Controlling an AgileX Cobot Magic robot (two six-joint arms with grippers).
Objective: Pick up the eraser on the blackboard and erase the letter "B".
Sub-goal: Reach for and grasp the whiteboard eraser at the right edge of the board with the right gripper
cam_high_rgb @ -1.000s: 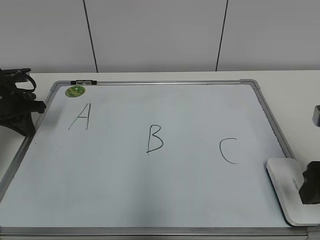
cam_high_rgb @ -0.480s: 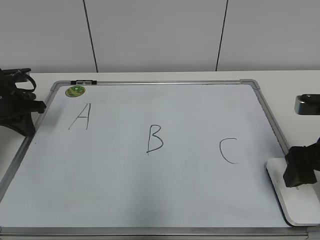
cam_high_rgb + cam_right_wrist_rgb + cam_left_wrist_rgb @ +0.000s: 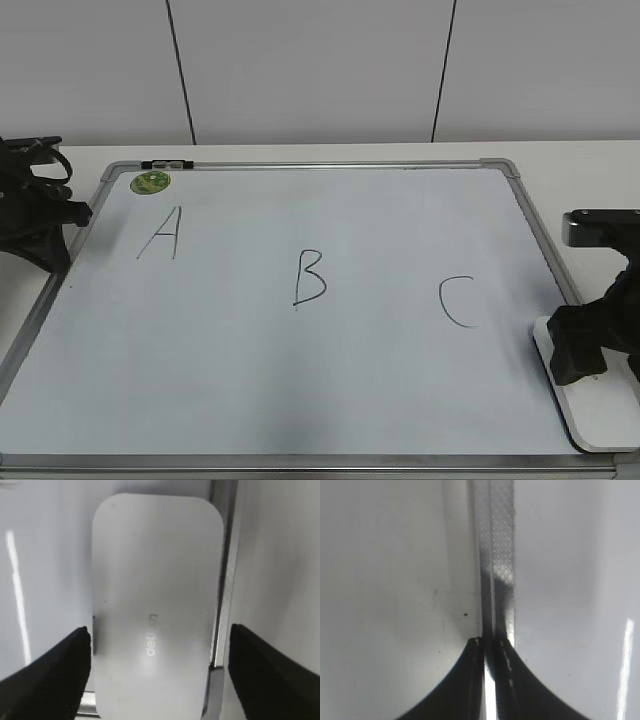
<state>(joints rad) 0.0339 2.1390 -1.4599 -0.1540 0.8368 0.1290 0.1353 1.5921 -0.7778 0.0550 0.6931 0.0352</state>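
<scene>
White desk (image 3: 600,170) carries the blackboard (image 3: 300,380), where the right gripper (image 3: 159,652) hangs wide open, empty, straddling the eraser (image 3: 156,580); the left gripper (image 3: 490,642), pinched closed, holds nothing.

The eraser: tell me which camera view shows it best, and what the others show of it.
The right wrist view. There the eraser fills the frame from above, grey lettering visible, with a dark finger at either side. In the exterior view only its white body shows at the blackboard's lower right corner, partly behind the right gripper. The left wrist view misses it.
</scene>
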